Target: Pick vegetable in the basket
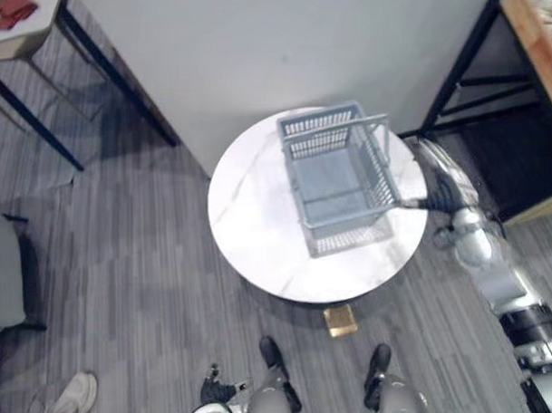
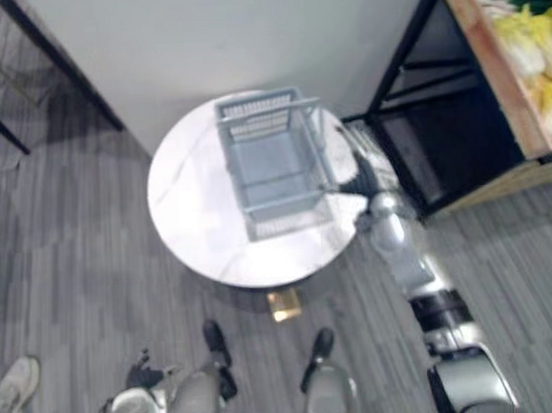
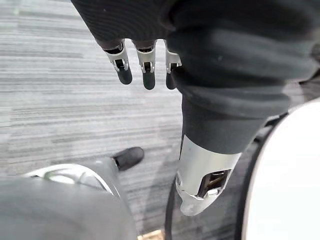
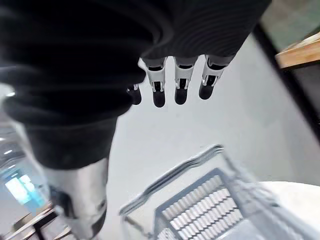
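The table (image 1: 259,243) carried the basket (image 1: 320,123), set toward its 1 o'clock side and empty. The shelf (image 2: 493,72), at 2 o'clock, held the vegetables (image 2: 524,48), well apart from the basket. The right hand (image 1: 445,193) hovered at the table's 3 o'clock edge, fingers straight, empty. The left hand (image 3: 147,65) hung low, relaxed, empty. Judged: no picking done.

Table: round white marble top (image 1: 250,248), on the grey floor (image 1: 125,284).
On it: grey slatted basket (image 1: 337,179), far right.

a round white table (image 1: 249,216) stands near a wooden shelf (image 2: 489,68) and a pale shoe (image 1: 70,401).
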Available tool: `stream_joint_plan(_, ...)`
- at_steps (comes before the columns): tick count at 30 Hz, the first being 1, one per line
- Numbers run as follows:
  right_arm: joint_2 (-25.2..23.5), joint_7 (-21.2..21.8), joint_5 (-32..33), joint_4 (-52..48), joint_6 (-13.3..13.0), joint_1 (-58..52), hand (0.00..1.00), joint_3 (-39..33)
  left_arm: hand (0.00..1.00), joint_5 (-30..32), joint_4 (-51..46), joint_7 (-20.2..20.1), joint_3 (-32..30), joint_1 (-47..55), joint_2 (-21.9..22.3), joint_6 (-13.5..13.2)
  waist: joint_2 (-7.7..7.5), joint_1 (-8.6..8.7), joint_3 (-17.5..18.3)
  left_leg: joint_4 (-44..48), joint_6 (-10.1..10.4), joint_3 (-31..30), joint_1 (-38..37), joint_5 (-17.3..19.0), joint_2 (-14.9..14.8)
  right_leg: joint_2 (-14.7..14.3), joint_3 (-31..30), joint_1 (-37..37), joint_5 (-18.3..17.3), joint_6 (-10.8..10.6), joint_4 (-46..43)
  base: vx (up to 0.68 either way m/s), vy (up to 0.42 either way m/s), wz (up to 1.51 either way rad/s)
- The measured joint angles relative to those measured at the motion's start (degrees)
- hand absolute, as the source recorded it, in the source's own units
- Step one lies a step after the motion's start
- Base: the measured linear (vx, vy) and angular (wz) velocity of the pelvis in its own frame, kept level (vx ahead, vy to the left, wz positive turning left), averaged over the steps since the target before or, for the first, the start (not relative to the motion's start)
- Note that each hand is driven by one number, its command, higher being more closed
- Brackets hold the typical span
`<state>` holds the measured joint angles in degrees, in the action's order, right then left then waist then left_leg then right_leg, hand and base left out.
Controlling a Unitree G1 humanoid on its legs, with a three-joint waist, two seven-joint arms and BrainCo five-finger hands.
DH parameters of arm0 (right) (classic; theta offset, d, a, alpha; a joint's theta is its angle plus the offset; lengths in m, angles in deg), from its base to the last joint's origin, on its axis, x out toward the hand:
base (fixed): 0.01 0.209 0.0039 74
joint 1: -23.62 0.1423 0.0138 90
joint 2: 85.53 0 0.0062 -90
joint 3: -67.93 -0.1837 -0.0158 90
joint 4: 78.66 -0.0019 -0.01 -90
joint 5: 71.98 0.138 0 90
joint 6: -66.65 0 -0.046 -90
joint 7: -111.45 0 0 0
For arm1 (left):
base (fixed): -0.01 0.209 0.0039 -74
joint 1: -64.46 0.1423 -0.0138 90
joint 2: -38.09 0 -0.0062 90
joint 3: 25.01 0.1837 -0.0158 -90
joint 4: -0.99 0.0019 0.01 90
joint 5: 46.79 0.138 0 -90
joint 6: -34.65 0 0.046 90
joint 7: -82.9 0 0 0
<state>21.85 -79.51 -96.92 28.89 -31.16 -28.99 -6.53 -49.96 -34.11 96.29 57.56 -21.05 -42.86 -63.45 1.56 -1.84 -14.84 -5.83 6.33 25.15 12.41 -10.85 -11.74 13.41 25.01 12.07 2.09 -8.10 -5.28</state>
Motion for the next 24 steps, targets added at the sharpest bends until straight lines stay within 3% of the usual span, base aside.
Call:
stream_joint_plan(6, 1.6, 0.2, 0.1, 12.8, 0.2, 20.8, 0.00, 5.9, 0.00, -0.4, 0.0, 0.1, -1.0, -0.6, 0.0, 0.0, -0.21, -3.22, -3.3, 0.3, -1.7, -2.0, 2.6, -1.3, 0.7, -0.1, 1.6, 0.7, 1.2, 0.3, 1.5, 0.02, 0.018, 0.14)
stream_joint_plan(15, 1.6, 0.3, 0.0, 24.5, 2.3, 33.2, 0.00, 8.5, 0.00, -1.1, -0.7, 1.9, -0.7, -3.2, 0.2, -0.7, -0.41, -3.28, -6.6, 0.3, -1.4, -3.9, 5.3, -2.1, 1.0, -0.3, 2.9, 1.6, 1.3, 0.2, 2.7, 0.03, -0.016, 0.07)
stream_joint_plan(24, 1.7, 0.1, -2.1, 33.3, 2.6, 39.3, 0.00, 8.5, 0.00, -1.9, -1.4, 2.1, 1.8, -5.0, 0.2, -1.5, 0.15, -3.37, -8.6, 0.3, -0.5, -5.5, 7.6, -3.0, 0.4, -1.2, 3.7, 3.0, 1.5, 0.4, 3.2, -0.01, -0.028, 0.03)
